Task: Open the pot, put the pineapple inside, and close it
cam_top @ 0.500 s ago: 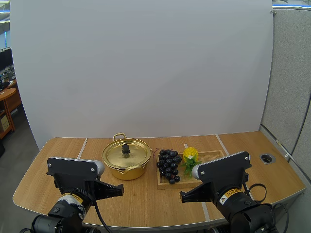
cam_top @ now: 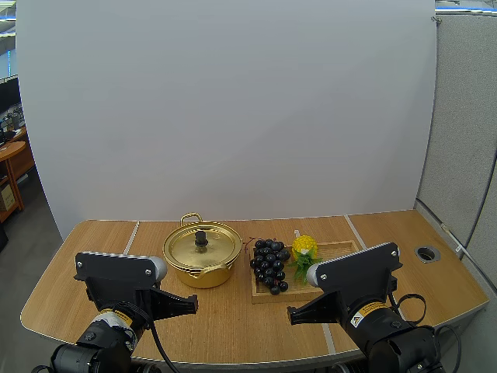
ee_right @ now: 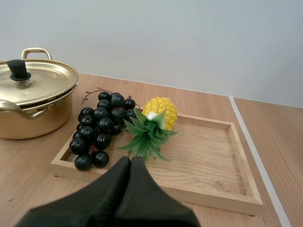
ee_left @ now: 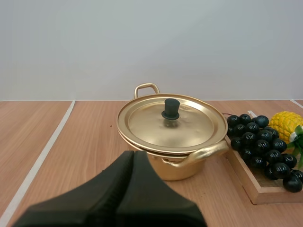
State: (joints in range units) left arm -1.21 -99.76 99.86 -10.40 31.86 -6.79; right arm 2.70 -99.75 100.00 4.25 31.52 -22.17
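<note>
The pineapple lies on the wooden tray, at the tray's far edge, its green leaves pointing toward the tray's near side. The bunch of grapes lies at the tray's end nearest the pot, just beside the pineapple and between it and the pot. The golden pot stands on the desk just beside the tray, its lid on, black knob up. Both left jaws and right jaws are closed on nothing, short of the tray's near side.
</note>
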